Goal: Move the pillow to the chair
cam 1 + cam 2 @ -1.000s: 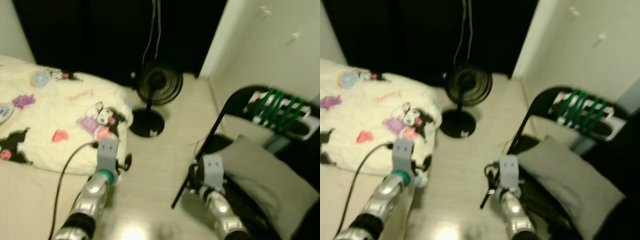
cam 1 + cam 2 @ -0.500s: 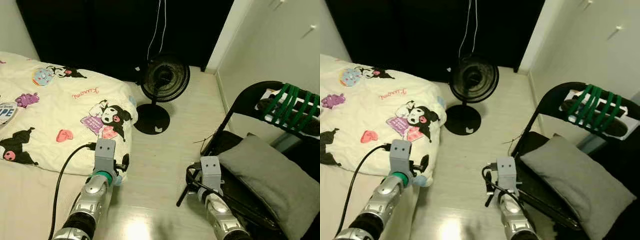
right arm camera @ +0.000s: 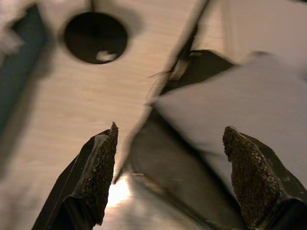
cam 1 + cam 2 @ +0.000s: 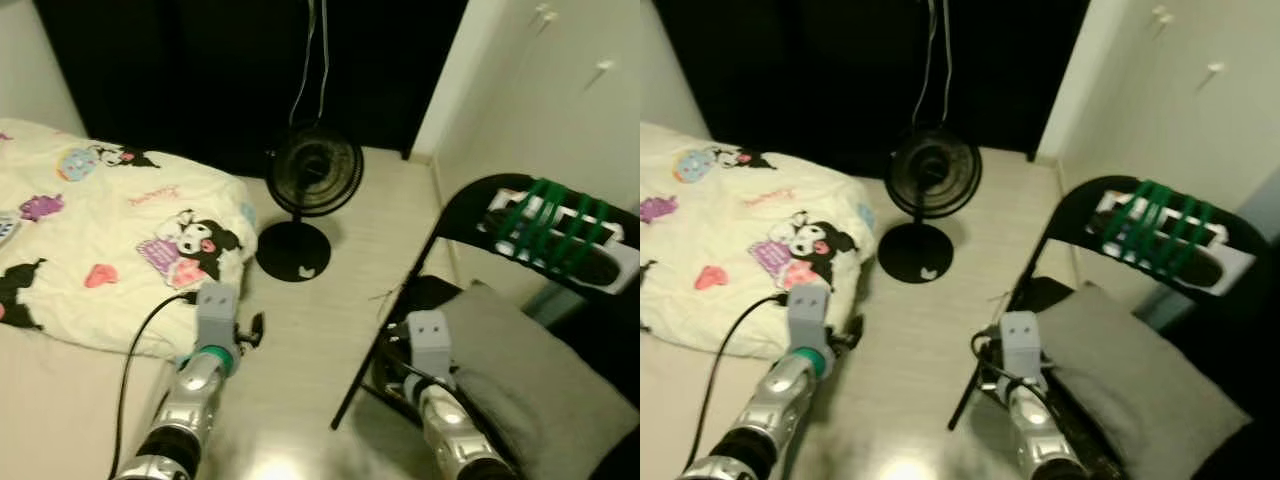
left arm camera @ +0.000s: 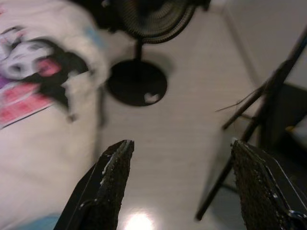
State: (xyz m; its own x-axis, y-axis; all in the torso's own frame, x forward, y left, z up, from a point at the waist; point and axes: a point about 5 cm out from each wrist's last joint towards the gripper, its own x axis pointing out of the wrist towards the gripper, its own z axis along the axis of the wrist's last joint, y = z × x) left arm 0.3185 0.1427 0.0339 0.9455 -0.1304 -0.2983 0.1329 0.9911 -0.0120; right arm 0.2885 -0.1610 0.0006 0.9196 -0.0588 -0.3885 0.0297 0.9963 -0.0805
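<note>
Pillow (image 4: 530,375) flat on the black folding chair (image 4: 478,215), both pincers (image 5: 180,184) (image 3: 170,179) spread wide, empty, nearby.

I note a matt grey cloth pillow (image 4: 530,380), black metal chair (image 4: 470,215), glossy pale floor (image 4: 300,400), printed cotton-like blanket (image 4: 110,240).

Grey pillow (image 4: 525,375) noted on black chair (image 4: 470,215); green cords (image 4: 545,225) wrapped on backrest. Cream bedspread (image 4: 110,235) printed with black, pink and purple cartoon figures. Black fan (image 4: 315,180); pale wood-toned floor (image 4: 300,330).
</note>
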